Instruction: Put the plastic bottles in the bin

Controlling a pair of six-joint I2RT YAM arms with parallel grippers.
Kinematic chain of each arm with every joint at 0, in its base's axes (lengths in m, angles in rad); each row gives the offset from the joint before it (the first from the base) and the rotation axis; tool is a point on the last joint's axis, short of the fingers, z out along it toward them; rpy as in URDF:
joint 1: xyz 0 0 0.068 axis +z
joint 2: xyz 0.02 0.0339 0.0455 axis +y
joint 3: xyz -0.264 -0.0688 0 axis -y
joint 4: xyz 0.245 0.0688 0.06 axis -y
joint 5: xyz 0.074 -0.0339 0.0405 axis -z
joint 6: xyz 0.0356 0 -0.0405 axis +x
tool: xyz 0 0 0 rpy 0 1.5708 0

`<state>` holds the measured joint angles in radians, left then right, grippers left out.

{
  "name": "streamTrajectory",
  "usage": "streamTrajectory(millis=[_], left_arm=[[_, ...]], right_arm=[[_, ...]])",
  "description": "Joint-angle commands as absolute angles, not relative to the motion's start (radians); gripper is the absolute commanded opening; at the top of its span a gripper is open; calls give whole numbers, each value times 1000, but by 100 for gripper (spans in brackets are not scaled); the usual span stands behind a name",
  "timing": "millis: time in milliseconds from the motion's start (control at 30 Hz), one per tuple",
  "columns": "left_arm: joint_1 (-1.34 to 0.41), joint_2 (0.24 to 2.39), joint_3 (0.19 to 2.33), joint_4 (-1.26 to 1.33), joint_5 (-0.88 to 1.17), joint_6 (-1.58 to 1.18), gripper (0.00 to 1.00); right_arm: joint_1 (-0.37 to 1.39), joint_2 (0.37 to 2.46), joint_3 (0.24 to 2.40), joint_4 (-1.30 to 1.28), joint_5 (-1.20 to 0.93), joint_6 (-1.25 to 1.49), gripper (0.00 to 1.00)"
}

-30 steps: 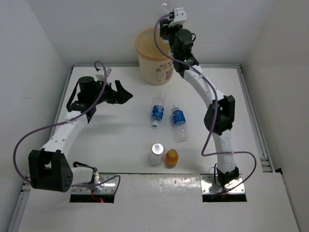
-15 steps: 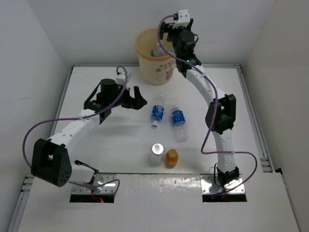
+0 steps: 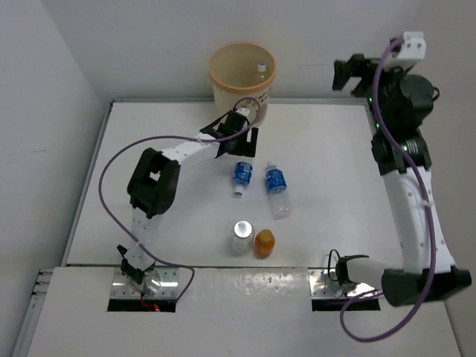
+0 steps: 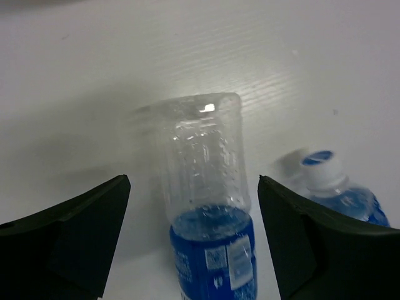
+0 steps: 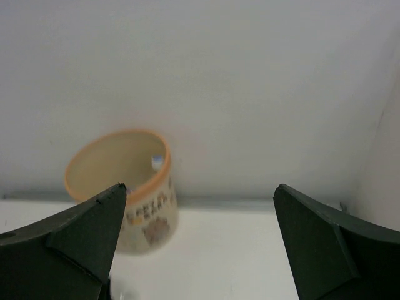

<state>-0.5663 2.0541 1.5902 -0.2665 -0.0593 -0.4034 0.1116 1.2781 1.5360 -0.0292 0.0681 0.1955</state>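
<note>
1. Top view. The bin (image 3: 229,93), round and cream with an orange rim, stands at the far edge of the tabletop (image 3: 178,223). The white cap of one bottle (image 3: 261,68) shows inside it, by the right wall.
2. Top view. The left labelled bottle (image 3: 242,172) lies on its side at mid-tabletop, its cap toward the near side. The right labelled bottle (image 3: 277,186) lies just beside it on the right, not touching, with its cap toward the far side.
3. Top view. The silvery-topped bottle (image 3: 242,236) stands nearer, and the orange bottle (image 3: 264,243) stands just beside it on the right.
4. Top view. The left end effector (image 3: 239,147) has its jaws spread. It hangs over the far end of the left labelled bottle, just near of the bin.
5. Top view. The right end effector (image 3: 351,72) is raised at the far right, well apart from every bottle. Its jaws are parted and nothing is between them.
6. Left wrist view. The dark fingers (image 4: 69,244) stand wide on either side of the left labelled bottle, and neither touches it. The bottle's clear base points away and its blue label is close in. The capped end of the right labelled bottle is at the right edge.
7. Right wrist view. The fingers (image 5: 69,250) are wide apart and empty. The bin sits beyond them on the left, against the white wall (image 5: 250,75), with the cap inside it.
</note>
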Motion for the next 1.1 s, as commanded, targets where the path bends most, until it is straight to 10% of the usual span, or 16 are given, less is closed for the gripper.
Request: streamTrajectory(millis=[0, 300, 533, 867, 1067], left_arm=[[-584, 2155, 1756, -408, -182, -460, 90], [-595, 2298, 1842, -454, -112, -419, 86], [-595, 2152, 1805, -454, -54, -379, 29], [-595, 1829, 2075, -385, 28, -232, 7], [-500, 1759, 1991, 91, 173, -121, 0]], right_arm=[[45, 1195, 1331, -259, -27, 303, 99], [-48, 996, 1180, -413, -138, 345, 90], [-58, 1045, 1243, -442, -196, 345, 80], [-58, 1019, 1192, -425, -247, 330, 68], [-58, 970, 1091, -376, -310, 264, 72]])
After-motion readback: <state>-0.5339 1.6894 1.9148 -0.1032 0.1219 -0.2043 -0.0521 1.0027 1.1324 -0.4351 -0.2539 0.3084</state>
